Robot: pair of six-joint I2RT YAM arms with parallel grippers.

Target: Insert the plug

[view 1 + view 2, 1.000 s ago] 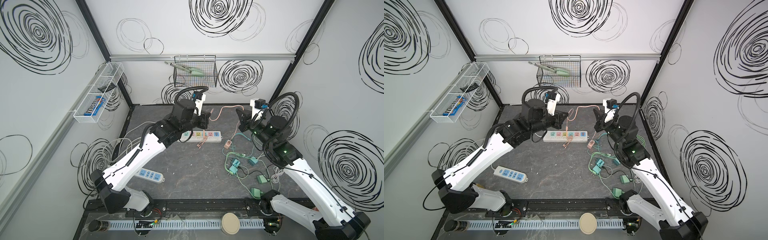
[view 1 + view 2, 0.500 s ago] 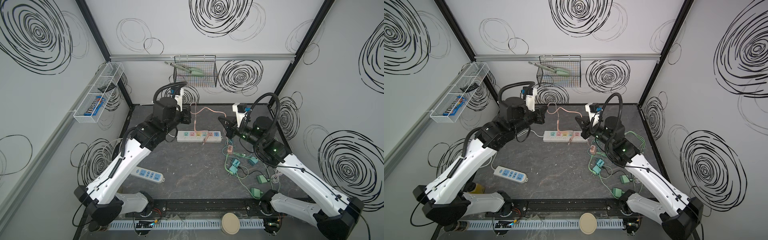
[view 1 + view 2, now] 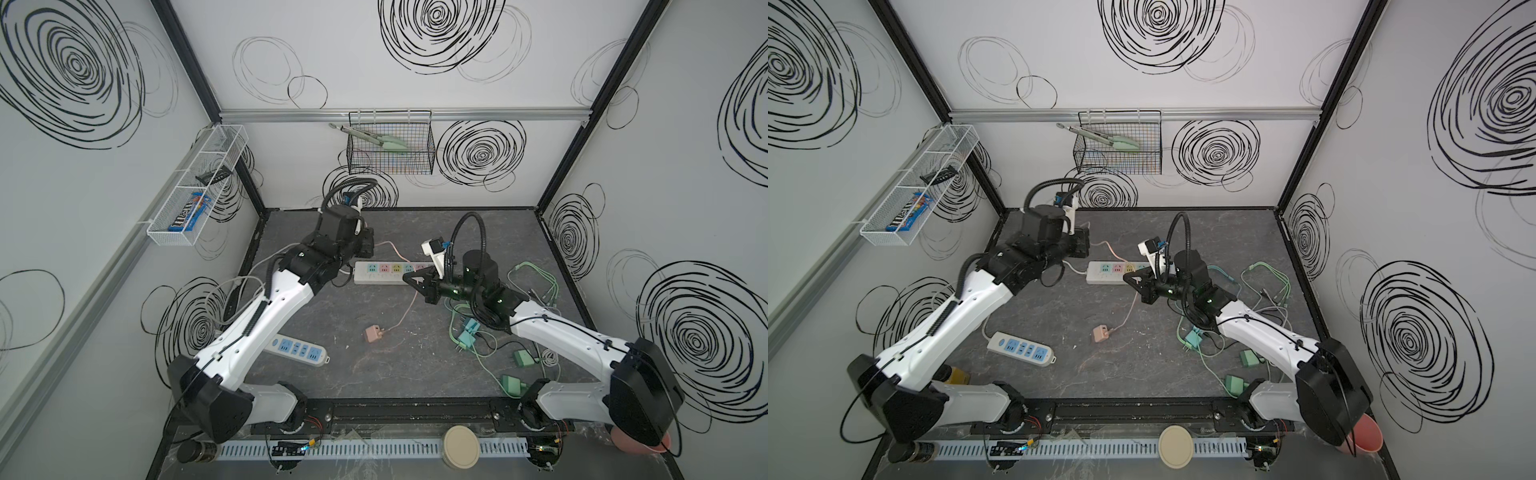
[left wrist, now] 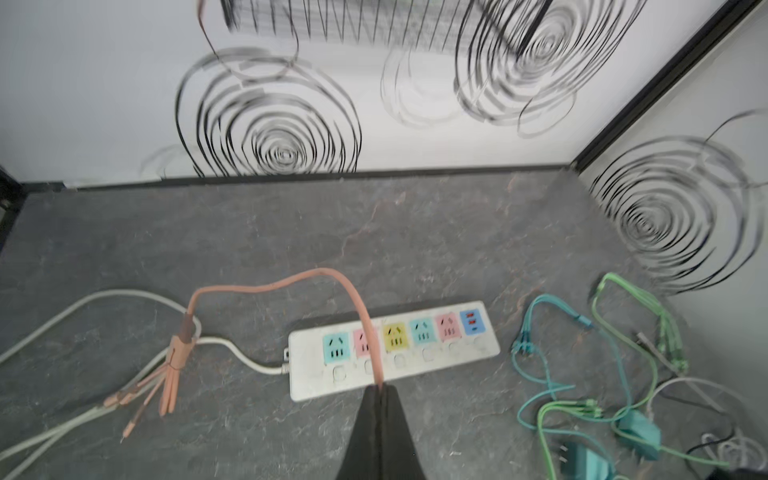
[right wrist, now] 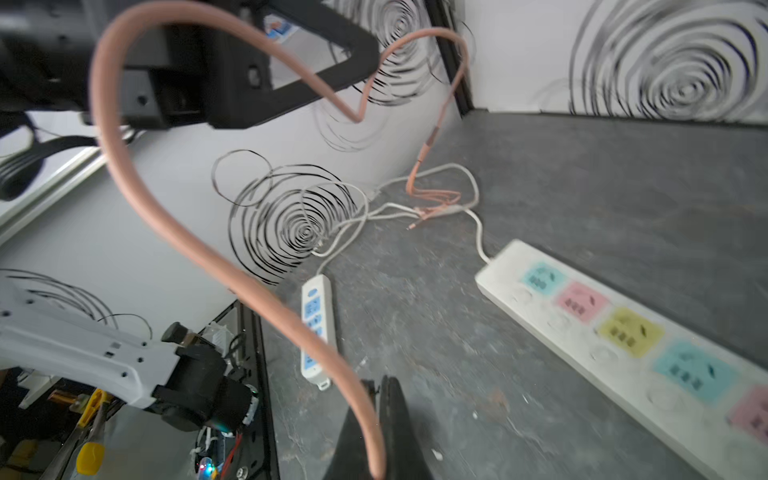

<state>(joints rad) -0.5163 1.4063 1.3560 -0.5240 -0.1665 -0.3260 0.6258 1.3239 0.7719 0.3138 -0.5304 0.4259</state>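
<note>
The pink plug point(image 3: 374, 333) point(image 3: 1099, 333) lies on the table in both top views, apart from both grippers. Its pink cable point(image 4: 291, 282) point(image 5: 124, 174) rises to my right gripper point(image 3: 405, 275) point(image 3: 1126, 277) point(image 5: 376, 419), which is shut on it above the front edge of the white power strip point(image 3: 386, 272) point(image 3: 1108, 272) point(image 4: 395, 349) point(image 5: 623, 332). Further along, my left gripper point(image 3: 371, 246) point(image 3: 1081, 245) point(image 4: 379, 388) is shut on the same cable, left of and behind the strip. The cable's split end point(image 4: 174, 361) rests on the table.
A second strip with blue sockets point(image 3: 297, 347) point(image 3: 1021, 347) point(image 5: 316, 328) lies front left. Green chargers with tangled cables point(image 3: 469, 336) point(image 4: 582, 374) cover the right side. A wire basket point(image 3: 390, 153) hangs on the back wall. A white rack point(image 3: 195, 195) is on the left wall.
Both arms swung left and the right one drew back. The right gripper came over the strip's front edge. The plug came down onto the table further to the left and toward the front.
</note>
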